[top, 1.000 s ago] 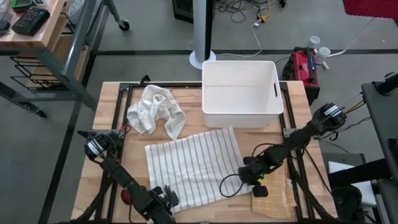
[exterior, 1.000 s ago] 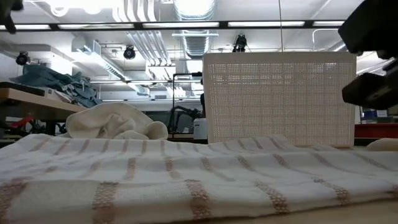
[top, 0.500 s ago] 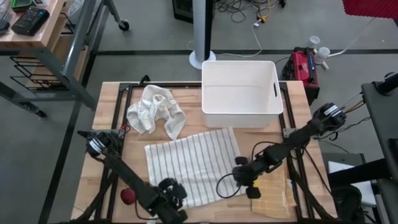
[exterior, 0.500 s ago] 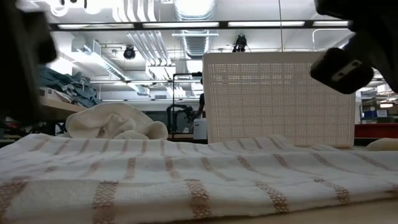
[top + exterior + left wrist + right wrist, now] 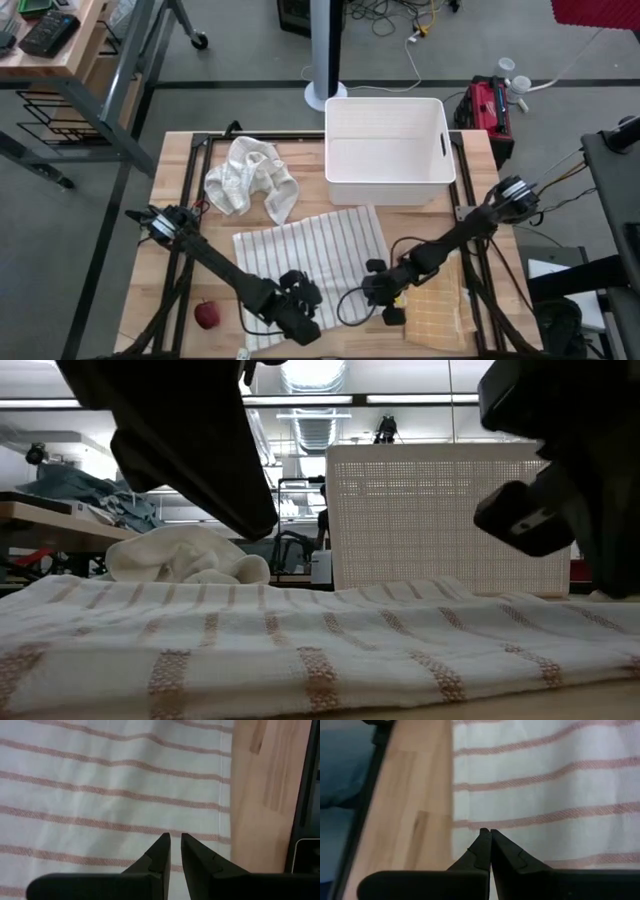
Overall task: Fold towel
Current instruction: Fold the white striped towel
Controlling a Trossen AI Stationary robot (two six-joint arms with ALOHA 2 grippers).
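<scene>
The white cotton towel with thin red-brown stripes (image 5: 310, 262) is laid flat on the wooden table (image 5: 175, 200), the left gripper (image 5: 175, 840) nearly closed and right gripper (image 5: 485, 834) closed, both empty, poised above its near edge, presumably for pinching.

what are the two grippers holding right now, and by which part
Nothing is held. The left gripper hovers over the striped towel near its front edge, fingers almost together with nothing between them. The right gripper is shut and empty, by the towel's right edge.
</scene>
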